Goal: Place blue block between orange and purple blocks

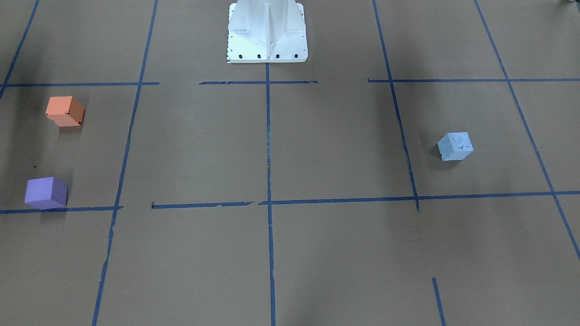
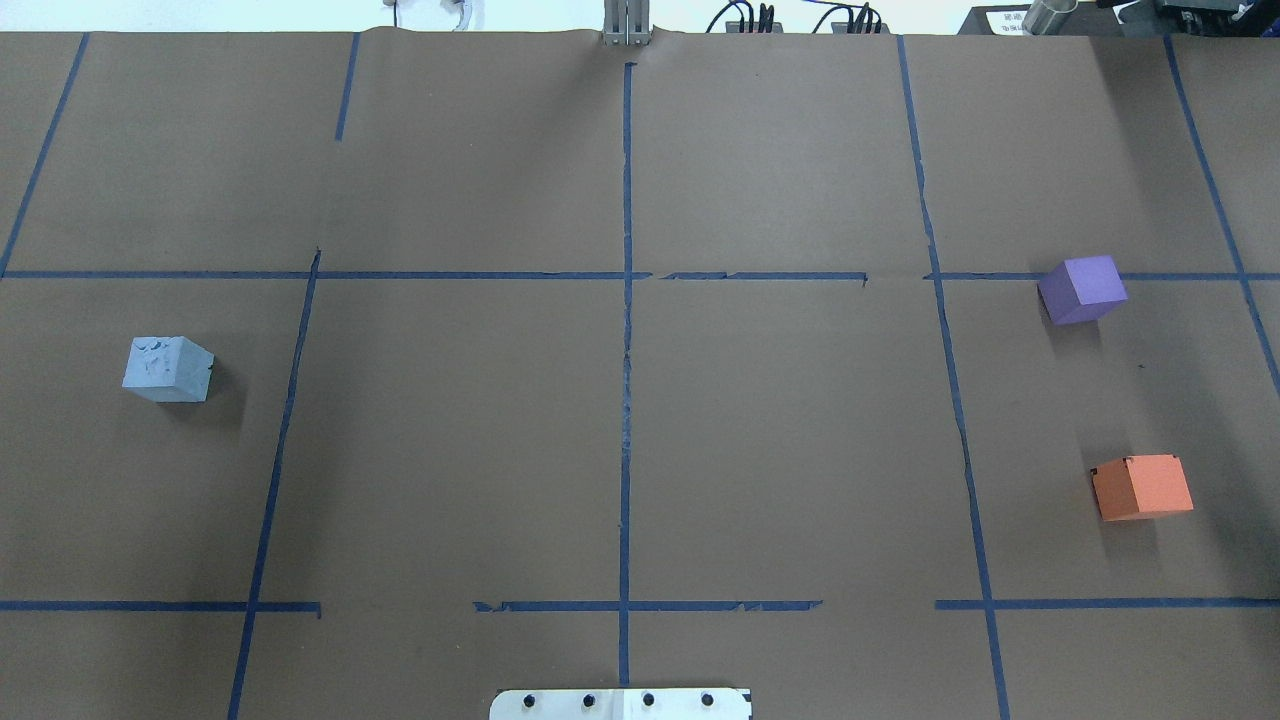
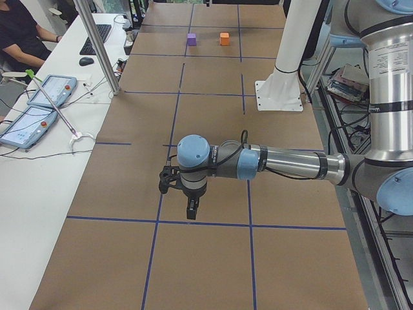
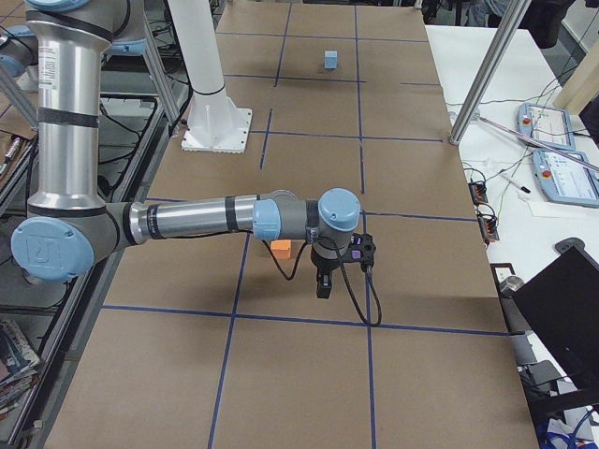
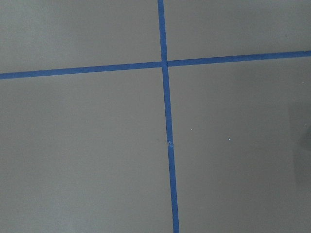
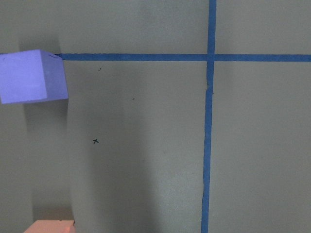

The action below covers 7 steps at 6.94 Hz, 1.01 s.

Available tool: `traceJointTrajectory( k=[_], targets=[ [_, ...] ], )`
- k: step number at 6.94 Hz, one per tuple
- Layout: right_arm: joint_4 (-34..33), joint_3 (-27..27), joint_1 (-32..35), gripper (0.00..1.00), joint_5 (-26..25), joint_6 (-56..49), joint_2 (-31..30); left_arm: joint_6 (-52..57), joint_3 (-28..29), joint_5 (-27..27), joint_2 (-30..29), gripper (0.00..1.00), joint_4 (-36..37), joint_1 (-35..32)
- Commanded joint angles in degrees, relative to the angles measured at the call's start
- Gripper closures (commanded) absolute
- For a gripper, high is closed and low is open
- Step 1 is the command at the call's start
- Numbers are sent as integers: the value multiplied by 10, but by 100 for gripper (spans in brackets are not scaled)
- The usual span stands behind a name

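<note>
The pale blue foam cube (image 2: 168,369) lies outside the left gripper's (image 3: 191,210) wrist view. The right gripper (image 4: 323,285) hangs above the gap between the orange foam cube (image 2: 1142,487) and the purple foam cube (image 2: 1082,290). Whether either gripper is open I cannot tell.

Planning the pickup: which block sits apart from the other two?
The blue block, alone on the robot's left; orange block and purple block share its right.
</note>
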Motion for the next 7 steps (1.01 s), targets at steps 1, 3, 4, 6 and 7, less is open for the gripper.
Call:
traceJointTrajectory(
  k=[1, 3, 4, 6, 7],
  targets=[
    [0, 1, 0, 0, 1, 1, 0, -1, -1, 0, -1, 0, 0, 0],
    [0, 1, 0, 0, 2, 1, 0, -1, -4, 0, 1, 0, 1, 1],
    [0, 1, 0, 0, 2, 1, 0, -1, -5, 0, 1, 0, 0, 1],
    [0, 2, 0, 0, 2, 1, -1, -5, -6, 0, 1, 0, 0, 1],
    [0, 17, 0, 0, 2, 1, -13, -6, -6, 0, 1, 0, -1, 1]
  ],
)
